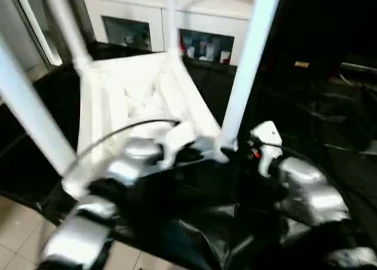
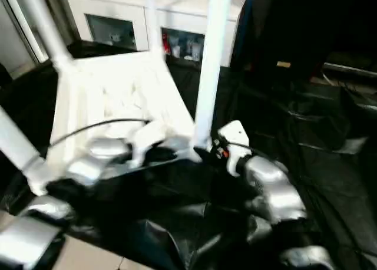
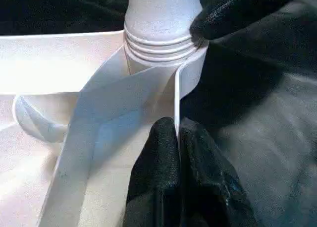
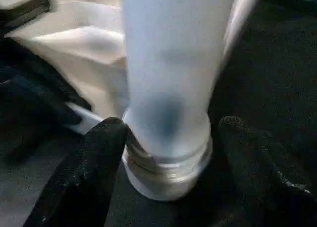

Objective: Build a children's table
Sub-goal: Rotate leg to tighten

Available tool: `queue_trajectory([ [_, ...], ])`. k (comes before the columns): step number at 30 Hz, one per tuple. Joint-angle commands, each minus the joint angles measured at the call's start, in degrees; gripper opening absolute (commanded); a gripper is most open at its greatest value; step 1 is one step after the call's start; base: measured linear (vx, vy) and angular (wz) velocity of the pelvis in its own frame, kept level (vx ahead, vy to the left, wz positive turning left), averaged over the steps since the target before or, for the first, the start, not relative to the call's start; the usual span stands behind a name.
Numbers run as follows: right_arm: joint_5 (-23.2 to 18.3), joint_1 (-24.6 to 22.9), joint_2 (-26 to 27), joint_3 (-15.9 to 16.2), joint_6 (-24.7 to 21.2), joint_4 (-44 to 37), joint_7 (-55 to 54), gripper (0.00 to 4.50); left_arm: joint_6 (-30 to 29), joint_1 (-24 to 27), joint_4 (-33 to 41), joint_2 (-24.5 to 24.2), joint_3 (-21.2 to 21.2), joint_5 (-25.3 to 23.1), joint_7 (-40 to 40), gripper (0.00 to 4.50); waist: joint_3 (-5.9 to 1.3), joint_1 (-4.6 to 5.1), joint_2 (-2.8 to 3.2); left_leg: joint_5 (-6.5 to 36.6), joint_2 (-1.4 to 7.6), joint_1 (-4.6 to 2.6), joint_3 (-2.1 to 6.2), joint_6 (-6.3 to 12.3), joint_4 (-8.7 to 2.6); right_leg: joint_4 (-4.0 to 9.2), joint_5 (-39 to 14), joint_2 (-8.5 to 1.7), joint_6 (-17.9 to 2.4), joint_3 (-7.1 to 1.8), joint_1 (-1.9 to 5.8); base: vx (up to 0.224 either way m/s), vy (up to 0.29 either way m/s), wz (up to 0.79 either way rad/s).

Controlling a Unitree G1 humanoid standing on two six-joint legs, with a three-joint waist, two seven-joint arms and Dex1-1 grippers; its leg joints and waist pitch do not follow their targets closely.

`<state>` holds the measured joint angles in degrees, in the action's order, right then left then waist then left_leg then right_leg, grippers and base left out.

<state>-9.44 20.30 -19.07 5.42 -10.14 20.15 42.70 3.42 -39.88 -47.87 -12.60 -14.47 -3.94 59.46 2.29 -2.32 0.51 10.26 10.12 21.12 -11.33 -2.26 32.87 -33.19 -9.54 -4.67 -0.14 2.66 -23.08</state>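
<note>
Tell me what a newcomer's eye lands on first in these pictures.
First, the upside-down white tabletop lying on black sheeting, its legs standing up from the corner sockets. Nearest the robot, one leg rises beside the right gripper, whose fingers straddle its threaded base. The left gripper is pinched shut on the tabletop's thin rim next to that socket, with a white cabinet behind.

Home-like room; white glass-doored cabinet (image 1: 171,28)

Both eye views look forward and down from the head over the forearms. Each wrist view looks closely along its fingers (image 3: 163,187) at the same leg (image 4: 173,78) base.
</note>
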Motion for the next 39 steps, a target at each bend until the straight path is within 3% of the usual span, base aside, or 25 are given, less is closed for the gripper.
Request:
queue_trajectory([
  [1, -1.0, -0.4, -1.2, 1.4, -0.5, -2.0, 3.8, 3.30, 1.0, 2.2, 2.8, -0.5, -1.9, 2.0, 6.6, 0.00, -3.25, -0.29, -0.99, 12.6, 3.04, -0.51, 1.21, 5.08, -3.42, 3.71, -13.8, -3.80, -13.2, -2.00, 2.73, 0.000, 0.000, 0.00],
  [2, -1.1, -0.7, -2.5, 2.2, -0.5, -2.4, 6.3, 3.30, 0.1, 3.5, 5.4, -2.3, -2.7, 2.8, 10.5, 0.00, -3.13, -0.34, -0.94, 12.6, 3.15, -0.50, 1.12, 4.85, -3.51, 3.71, -13.9, -3.68, -13.3, -2.06, 2.56, 0.000, 0.000, 0.00],
  [5, -0.6, -1.0, -3.1, 3.4, -1.0, -2.4, 8.1, 3.30, -0.2, 4.2, 7.1, -3.5, -2.9, 2.6, 11.4, 0.00, -3.16, -0.79, -0.77, 13.0, 3.44, -0.81, 1.09, 4.14, -3.61, 3.43, -13.3, -3.61, -13.7, -2.07, 2.34, 0.000, 0.000, 0.00],
  [10, -0.4, -1.2, -3.0, 4.5, -1.5, -2.4, 9.1, 3.30, -0.1, 4.5, 7.7, -4.0, -2.5, 2.6, 11.4, 0.00, -3.06, -1.13, -1.01, 13.6, 3.27, -0.85, 1.04, 2.97, -3.68, 3.53, -14.1, -3.71, -13.1, -2.21, 2.31, 0.000, 0.000, 0.00],
  [15, -0.9, -1.2, -2.9, 5.0, -2.1, -2.5, 10.8, 2.86, -0.8, 5.2, 9.0, -4.3, -2.3, 3.0, 11.8, 0.00, -3.13, -1.22, -1.24, 11.9, 3.23, -0.75, 1.02, 3.37, -3.52, 3.29, -12.3, -3.76, -13.3, -2.21, 2.46, 0.000, 0.000, 0.00],
  [24, -1.5, -1.4, -2.6, 4.9, -2.7, -2.5, 11.4, 2.69, -1.7, 5.8, 10.2, -4.8, -2.0, 3.4, 11.6, 0.00, -3.11, -1.24, -1.27, 11.5, 3.16, -0.75, 1.01, 3.38, -3.46, 3.28, -12.7, -3.73, -13.1, -2.19, 2.52, 0.000, 0.000, 0.00],
  [27, -1.1, -1.6, -0.7, 3.6, -2.3, -1.1, 7.9, 2.69, -2.9, 5.0, 8.5, -3.7, -1.1, 2.7, 7.8, 0.00, -3.13, -1.11, -1.29, 11.1, 3.13, -0.74, 0.98, 3.39, -3.42, 3.18, -11.8, -3.65, -13.3, -2.19, 2.49, 0.000, 0.000, 0.00],
  [30, 0.7, -1.0, 3.4, 0.9, -1.6, 3.3, -2.7, 2.68, -3.7, 2.8, 3.7, -1.1, 0.1, 0.5, -1.5, 0.00, -2.88, -0.74, -1.26, 13.9, 2.94, -0.78, 1.15, 1.91, -3.66, 3.78, -17.3, -3.71, -12.2, -2.14, 2.24, 0.000, 0.000, 0.00],
  [31, 2.1, -0.8, 5.7, 0.0, -0.7, 5.2, -9.1, 2.68, -4.2, 1.7, 1.5, 0.5, 0.3, -0.8, -6.6, 0.00, -2.75, -0.53, -1.28, 15.4, 2.91, -0.92, 1.30, 0.77, -3.79, 4.16, -20.4, -3.79, -11.2, -2.09, 2.04, 0.000, 0.000, 0.00],
  [32, 2.1, -0.8, 5.7, 0.0, -0.7, 5.2, -9.1, 2.68, -4.2, 1.7, 1.5, 0.5, 0.3, -0.8, -6.6, 0.00, -2.74, -0.24, -1.23, 16.8, 2.81, -1.05, 1.46, -0.19, -3.85, 4.36, -22.8, -3.74, -10.3, -2.03, 1.95, 0.000, 0.000, 0.00],
  [34, 2.6, -0.8, 6.5, -0.3, -0.4, 5.8, -11.2, 2.68, -4.6, 1.4, 1.0, 1.0, 0.3, -1.1, -8.0, 0.00, -2.61, -0.12, -1.30, 18.2, 2.87, -1.16, 1.54, -0.22, -3.97, 4.71, -24.3, -3.75, -9.5, -2.05, 1.90, 0.000, 0.000, 0.00],
  [35, 3.8, -0.5, 9.7, -1.5, -1.2, 7.2, -19.0, 2.68, -6.2, 0.0, -1.0, 3.5, 0.6, -1.9, -13.5, 0.00, -2.59, 0.12, -1.29, 18.7, 2.83, -1.18, 1.48, -0.05, -3.94, 4.83, -24.5, -3.69, -9.3, -2.18, 1.69, 0.000, 0.000, 0.00],
  [39, 6.9, 0.3, 14.6, -1.7, -0.4, 10.1, -29.1, 2.68, -7.8, -2.6, -4.9, 8.1, 0.8, -2.7, -21.1, 0.00, -2.57, 0.45, -1.18, 19.9, 2.63, -1.43, 1.58, -0.53, -3.98, 5.26, -26.5, -3.55, -8.5, -2.06, 1.36, 0.000, 0.000, 0.00],
])
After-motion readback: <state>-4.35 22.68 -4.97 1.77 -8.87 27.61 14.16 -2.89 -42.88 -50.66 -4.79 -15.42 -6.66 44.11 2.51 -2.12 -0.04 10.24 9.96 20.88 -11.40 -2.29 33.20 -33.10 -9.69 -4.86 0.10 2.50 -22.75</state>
